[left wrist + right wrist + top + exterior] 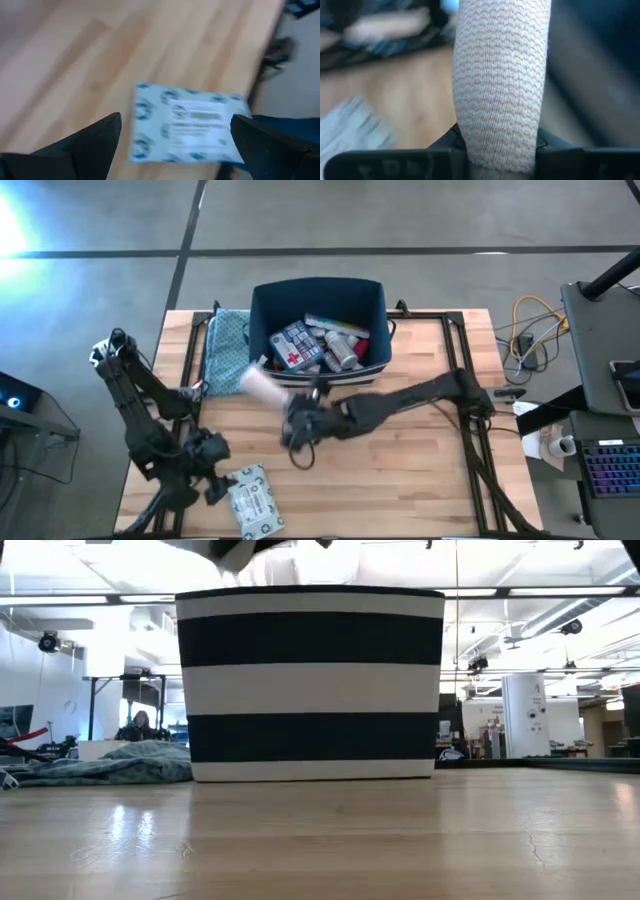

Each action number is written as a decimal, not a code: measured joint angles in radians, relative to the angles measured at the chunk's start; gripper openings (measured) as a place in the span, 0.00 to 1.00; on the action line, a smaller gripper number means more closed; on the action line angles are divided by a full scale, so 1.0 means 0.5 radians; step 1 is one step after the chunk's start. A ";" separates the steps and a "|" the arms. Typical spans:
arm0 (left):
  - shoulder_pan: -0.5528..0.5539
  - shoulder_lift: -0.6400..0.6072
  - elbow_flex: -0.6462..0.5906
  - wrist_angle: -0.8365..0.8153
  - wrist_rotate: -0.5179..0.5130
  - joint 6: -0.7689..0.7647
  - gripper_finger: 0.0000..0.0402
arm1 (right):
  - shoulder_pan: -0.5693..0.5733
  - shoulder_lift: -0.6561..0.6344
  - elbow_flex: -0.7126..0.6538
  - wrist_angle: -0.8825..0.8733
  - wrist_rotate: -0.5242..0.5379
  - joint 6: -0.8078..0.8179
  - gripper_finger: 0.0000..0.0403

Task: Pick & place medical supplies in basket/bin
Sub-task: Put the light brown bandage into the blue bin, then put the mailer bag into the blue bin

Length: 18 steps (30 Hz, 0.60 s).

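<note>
Right wrist view shows our right hand (501, 150) clamped on one woven bandage roll (501, 80), its long axis running straight out from the fingers. From above, the roll (262, 385) sits beside the navy bin (318, 298). Our left hand (175, 140) gapes wide over one printed packet (187, 125) lying flat on the bench (400, 470).

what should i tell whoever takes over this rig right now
Right gripper: shut on a beige bandage roll, held near the front left corner of the navy bin.
Left gripper: open, hovering over a printed packet lying at the table's near left edge.
Done: the first-aid box and several bottles and tubes lie in the bin.
Left: drop the roll into the bin, then grasp the packet and bin it.
The blue patterned cloth beside the bin's left wall stays put.
</note>
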State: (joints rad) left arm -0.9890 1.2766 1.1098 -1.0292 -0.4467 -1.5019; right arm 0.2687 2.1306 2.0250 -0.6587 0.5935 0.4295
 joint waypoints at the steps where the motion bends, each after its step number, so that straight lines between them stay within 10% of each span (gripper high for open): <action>1: -0.030 0.000 -0.004 0.052 -0.024 -0.026 0.88 | -0.005 -0.022 0.078 -0.054 0.142 -0.034 0.17; 7: -0.098 0.051 -0.008 0.295 -0.246 -0.121 0.88 | -0.244 -0.104 0.486 -0.326 0.611 -0.364 0.17; 13: -0.099 0.153 -0.001 0.458 -0.081 -0.154 0.88 | -0.880 -0.039 0.587 -0.773 -0.898 0.132 0.41; 18: -0.109 0.259 0.009 0.489 0.109 -0.209 0.88 | -1.007 0.006 0.466 -0.792 -1.331 0.035 0.70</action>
State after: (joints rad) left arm -1.0437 1.4063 1.1143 -0.7847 -0.3923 -1.6064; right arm -0.2350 2.1338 2.2582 -1.0546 -0.0719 0.4471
